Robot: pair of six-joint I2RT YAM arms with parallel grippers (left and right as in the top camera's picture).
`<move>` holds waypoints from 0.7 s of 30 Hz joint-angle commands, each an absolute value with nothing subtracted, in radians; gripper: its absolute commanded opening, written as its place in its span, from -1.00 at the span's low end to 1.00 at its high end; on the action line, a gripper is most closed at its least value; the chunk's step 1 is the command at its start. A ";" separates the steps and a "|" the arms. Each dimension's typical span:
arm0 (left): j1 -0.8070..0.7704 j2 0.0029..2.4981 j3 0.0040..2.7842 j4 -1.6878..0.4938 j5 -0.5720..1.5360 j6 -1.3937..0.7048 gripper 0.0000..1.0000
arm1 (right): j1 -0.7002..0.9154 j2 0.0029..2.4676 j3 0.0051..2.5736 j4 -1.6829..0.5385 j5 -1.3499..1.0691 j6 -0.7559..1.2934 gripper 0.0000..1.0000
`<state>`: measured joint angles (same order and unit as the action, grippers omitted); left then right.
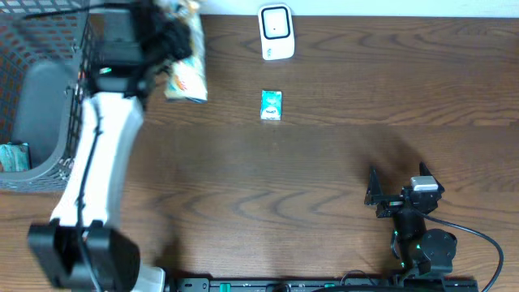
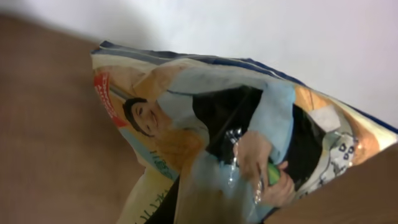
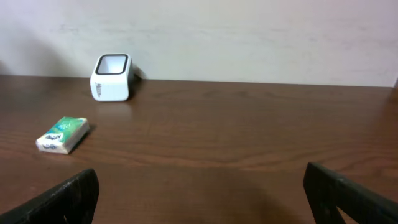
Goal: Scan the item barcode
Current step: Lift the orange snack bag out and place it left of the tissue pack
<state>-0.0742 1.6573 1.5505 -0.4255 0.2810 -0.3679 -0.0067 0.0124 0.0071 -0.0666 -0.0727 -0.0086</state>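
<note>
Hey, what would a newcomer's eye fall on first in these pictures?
First the colourful snack bag, gripped by the left gripper at the far left of the table, next to a wire basket. Then the white scanner at the far edge with a small green packet lying just in front of it, and the right gripper standing wide open at the near right.

The overhead view looks straight down from high up and takes in the whole tabletop (image 1: 324, 162). The right wrist view sits low at about 5 o'clock and faces 12 o'clock toward the wall (image 3: 249, 31), with the right end effector (image 3: 199, 190) at its bottom edge. It shares the scanner (image 3: 112, 78) and green pack (image 3: 62, 134) with overhead. The left wrist view, near 11 o'clock, is tilted and very close to the snack bag (image 2: 236, 143), which overhead also shows.
</note>
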 commanded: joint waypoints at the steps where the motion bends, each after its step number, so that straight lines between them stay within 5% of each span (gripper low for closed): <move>1: -0.144 1.728 1.565 -0.461 0.110 -0.372 -0.86 | 0.001 0.007 0.006 -0.071 -0.069 -0.008 0.98; 15: -0.285 2.019 1.565 -0.474 0.040 -0.372 -0.83 | 0.001 0.007 0.006 -0.071 -0.069 -0.008 0.99; 21: -0.285 2.026 1.565 -0.451 0.040 -0.366 -0.15 | 0.001 0.007 0.006 -0.071 -0.069 -0.008 0.98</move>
<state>-0.2882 2.0373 1.5505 -0.4641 0.0669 -0.3710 -0.0067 0.0124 0.0071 -0.0666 -0.0727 -0.0086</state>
